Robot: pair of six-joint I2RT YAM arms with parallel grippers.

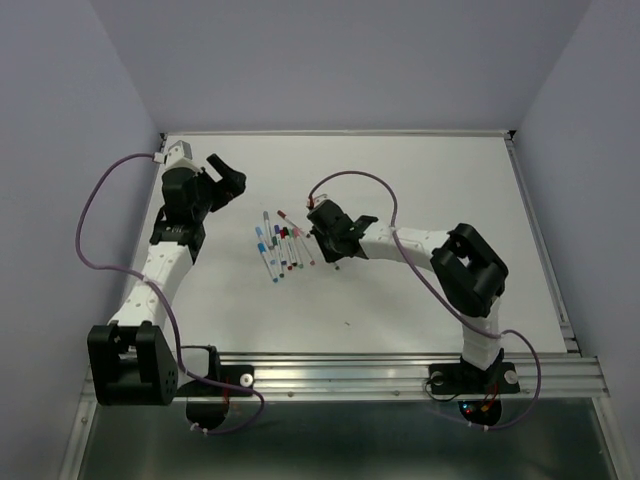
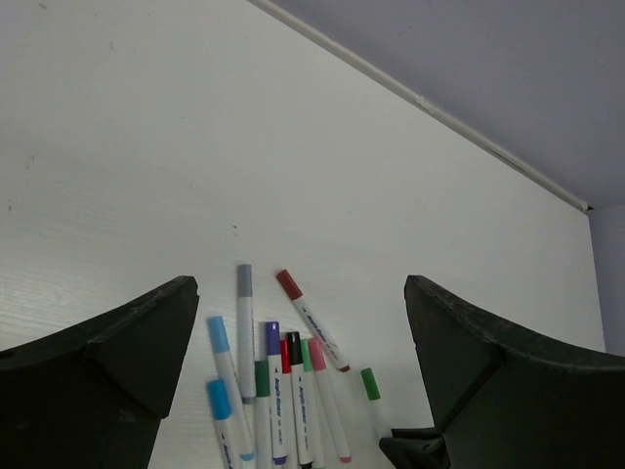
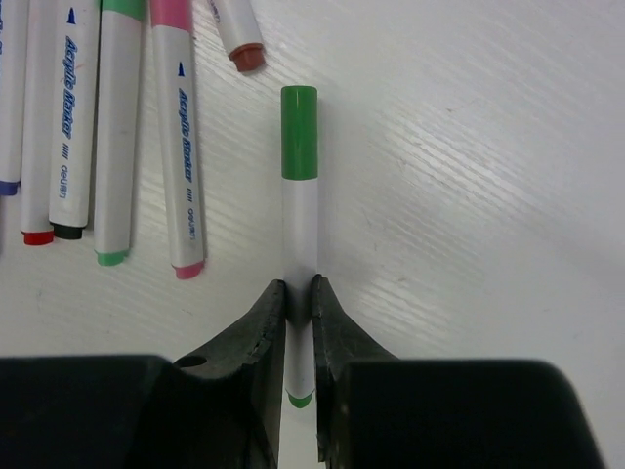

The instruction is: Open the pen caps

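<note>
Right gripper (image 3: pixel 299 293) pinches thin white green-capped marker pen (image 3: pixel 299 220) at barrel, just beside pen cluster (image 1: pixel 280 245), leaving short green plastic cap (image 3: pixel 299 132) free for pulling; left gripper (image 1: pixel 228 172) spread wide, empty

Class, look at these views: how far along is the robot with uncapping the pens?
Done: nothing that shows; no loose cap is visible. In hand: the right fingers are shut on the green pen, gripping its white barrel, with the green cap on. The left fingers stand open, away from it, holding nothing. Left: that cap, plus the capped pens lying in the cluster beside it.
</note>
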